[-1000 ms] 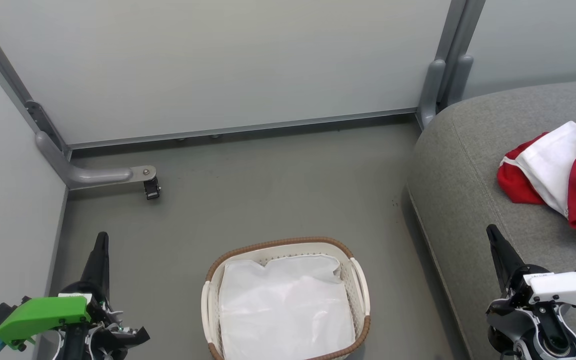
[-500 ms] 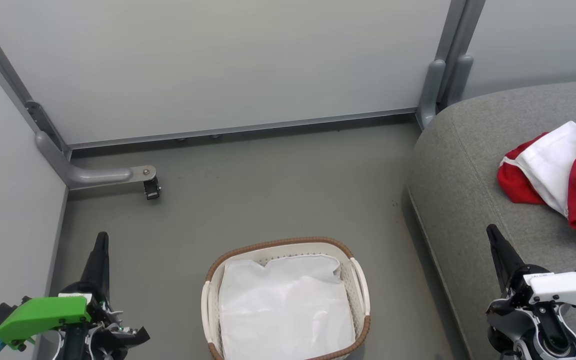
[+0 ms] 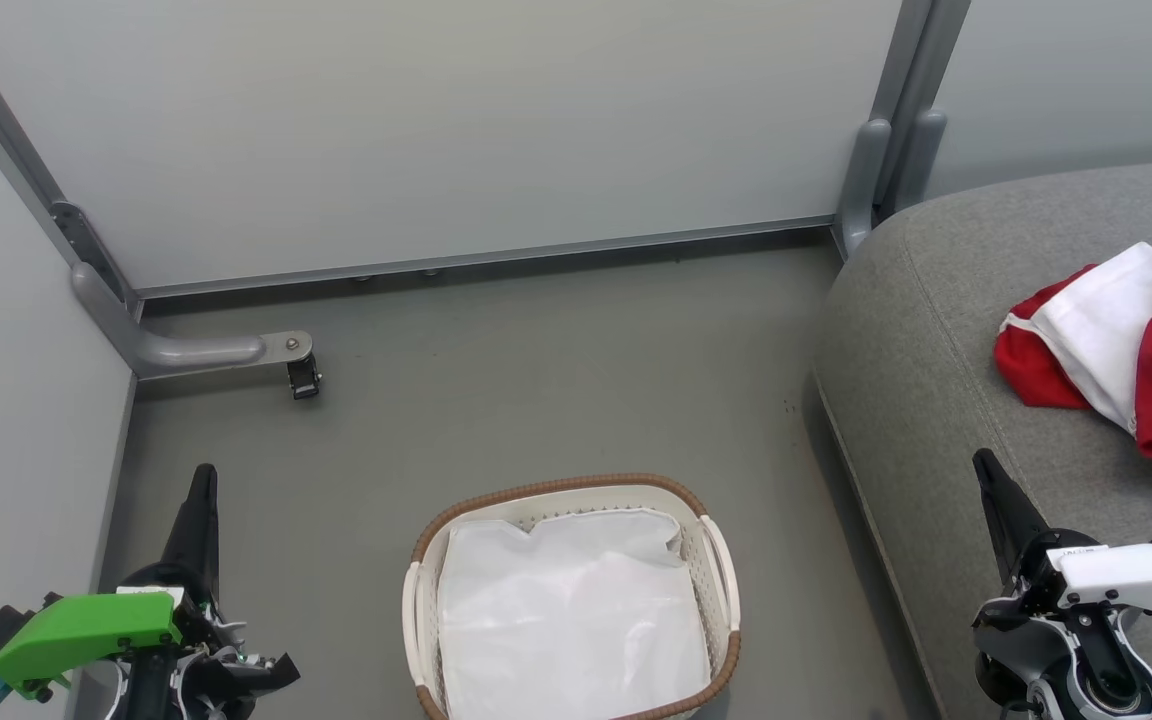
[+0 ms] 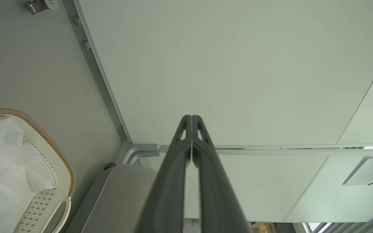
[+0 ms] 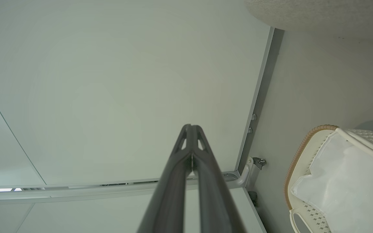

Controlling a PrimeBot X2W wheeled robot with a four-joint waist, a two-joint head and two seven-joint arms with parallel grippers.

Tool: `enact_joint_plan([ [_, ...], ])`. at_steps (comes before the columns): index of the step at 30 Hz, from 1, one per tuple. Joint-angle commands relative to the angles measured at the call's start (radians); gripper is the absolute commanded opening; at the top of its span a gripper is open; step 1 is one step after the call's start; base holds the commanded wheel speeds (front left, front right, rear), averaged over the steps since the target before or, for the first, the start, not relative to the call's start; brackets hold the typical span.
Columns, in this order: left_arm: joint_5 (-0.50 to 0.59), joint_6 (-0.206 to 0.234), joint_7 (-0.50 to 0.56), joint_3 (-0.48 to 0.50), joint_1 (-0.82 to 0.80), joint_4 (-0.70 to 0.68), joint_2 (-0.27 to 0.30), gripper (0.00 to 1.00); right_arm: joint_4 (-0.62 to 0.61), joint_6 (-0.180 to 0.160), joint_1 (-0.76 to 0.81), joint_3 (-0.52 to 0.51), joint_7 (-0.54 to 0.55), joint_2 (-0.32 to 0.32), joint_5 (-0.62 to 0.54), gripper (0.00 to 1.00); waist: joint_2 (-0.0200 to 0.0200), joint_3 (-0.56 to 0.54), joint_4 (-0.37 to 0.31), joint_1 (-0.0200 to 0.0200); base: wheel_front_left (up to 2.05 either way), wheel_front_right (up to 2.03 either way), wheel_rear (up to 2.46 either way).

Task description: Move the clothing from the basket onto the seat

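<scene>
The red and white clothing lies crumpled on the grey seat at the right edge of the head view. The cream basket with its brown rim stands on the floor at the bottom centre, holding just its white liner. My left gripper is shut at the lower left, well left of the basket and holding nothing. My right gripper is shut at the lower right, over the seat's front part and apart from the clothing. Both wrist views show the fingertips pressed together, left gripper and right gripper, beside the basket.
Grey partition panels close off the back and the left side. A panel foot with a black caster juts onto the floor at the left. Open grey floor lies between the panels, basket and seat.
</scene>
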Motion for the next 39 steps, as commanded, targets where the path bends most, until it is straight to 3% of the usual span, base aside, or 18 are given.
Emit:
enact_joint_plan([
  [1,-0.004,-0.003,0.004,0.002,-0.009,-0.001,0.000,0.00,-0.003,0.000,0.011,-0.002,0.003,-0.006,0.004,0.00,0.0000,0.000,0.000,0.0000,0.00,0.00,0.00],
  [39,-0.004,-0.003,0.003,0.002,-0.009,-0.001,0.000,0.00,-0.003,0.000,0.011,-0.002,0.003,-0.006,0.004,0.00,0.0000,0.000,0.000,0.0000,0.00,0.00,0.00],
])
